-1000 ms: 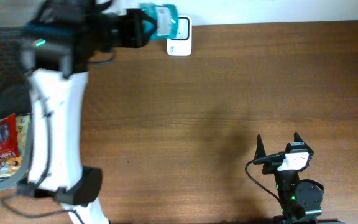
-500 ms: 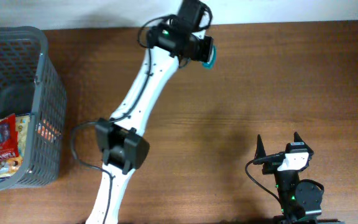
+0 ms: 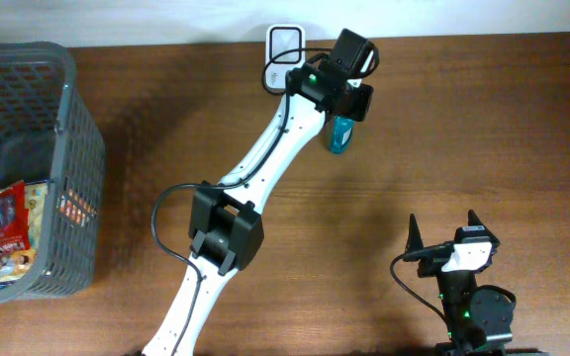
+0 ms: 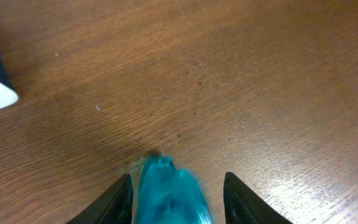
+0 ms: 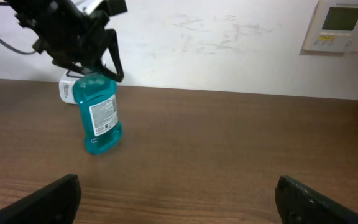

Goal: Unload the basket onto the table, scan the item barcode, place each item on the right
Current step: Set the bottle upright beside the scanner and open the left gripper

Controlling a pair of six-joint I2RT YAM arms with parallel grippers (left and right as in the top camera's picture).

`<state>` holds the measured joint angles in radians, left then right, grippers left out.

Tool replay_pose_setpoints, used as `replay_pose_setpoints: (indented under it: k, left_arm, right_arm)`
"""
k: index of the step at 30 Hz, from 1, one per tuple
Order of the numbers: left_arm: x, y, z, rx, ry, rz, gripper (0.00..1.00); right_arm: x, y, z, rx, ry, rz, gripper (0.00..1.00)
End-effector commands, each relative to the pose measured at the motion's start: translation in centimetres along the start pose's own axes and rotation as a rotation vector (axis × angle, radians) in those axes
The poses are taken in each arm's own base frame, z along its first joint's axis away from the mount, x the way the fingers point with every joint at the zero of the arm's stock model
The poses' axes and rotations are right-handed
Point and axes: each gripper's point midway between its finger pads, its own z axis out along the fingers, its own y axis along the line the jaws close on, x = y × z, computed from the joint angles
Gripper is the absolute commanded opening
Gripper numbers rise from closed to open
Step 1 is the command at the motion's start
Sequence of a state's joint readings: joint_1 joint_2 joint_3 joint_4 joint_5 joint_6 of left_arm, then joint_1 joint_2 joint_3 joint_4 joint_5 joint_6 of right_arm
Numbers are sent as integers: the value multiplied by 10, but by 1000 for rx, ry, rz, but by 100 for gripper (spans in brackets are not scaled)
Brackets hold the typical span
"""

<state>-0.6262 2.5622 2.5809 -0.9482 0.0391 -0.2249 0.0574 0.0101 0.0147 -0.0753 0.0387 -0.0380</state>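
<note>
The item, a teal mouthwash bottle (image 3: 341, 135) with a white label, stands upright on the wooden table (image 3: 483, 129), also in the right wrist view (image 5: 101, 115). My left gripper (image 3: 351, 99) hangs over its cap; the two fingers straddle the bottle (image 4: 166, 199), and a gap shows on the right side. The left gripper (image 4: 178, 177) is open. The white scanner (image 3: 285, 44) stands at the far table edge, just left of the bottle (image 5: 67, 87). My right gripper (image 3: 443, 229) rests near the front edge, open and empty (image 5: 178, 186).
A grey mesh basket (image 3: 77, 148) at the left holds snack packets (image 3: 3, 227). The left arm (image 3: 265, 168) stretches diagonally from the front to the back of the table. A white wall with a thermostat panel (image 5: 344, 25) runs behind the table.
The left arm swung right from the basket side past the scanner. The bottle now stands on the table right of the scanner, and the left jaws have widened around it.
</note>
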Motion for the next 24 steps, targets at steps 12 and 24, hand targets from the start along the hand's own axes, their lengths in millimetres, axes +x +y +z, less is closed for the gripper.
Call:
replay_pose_setpoints:
  k: [12,24]
  left_arm:
    - [-15,-4,1,5,-58,7,60]
    - [-93,2,-133,29,-312,-17,82]
  right_arm:
    - [4,-1,0,4,7,-7,98]
    - [4,-1,0,4,7,-7,98]
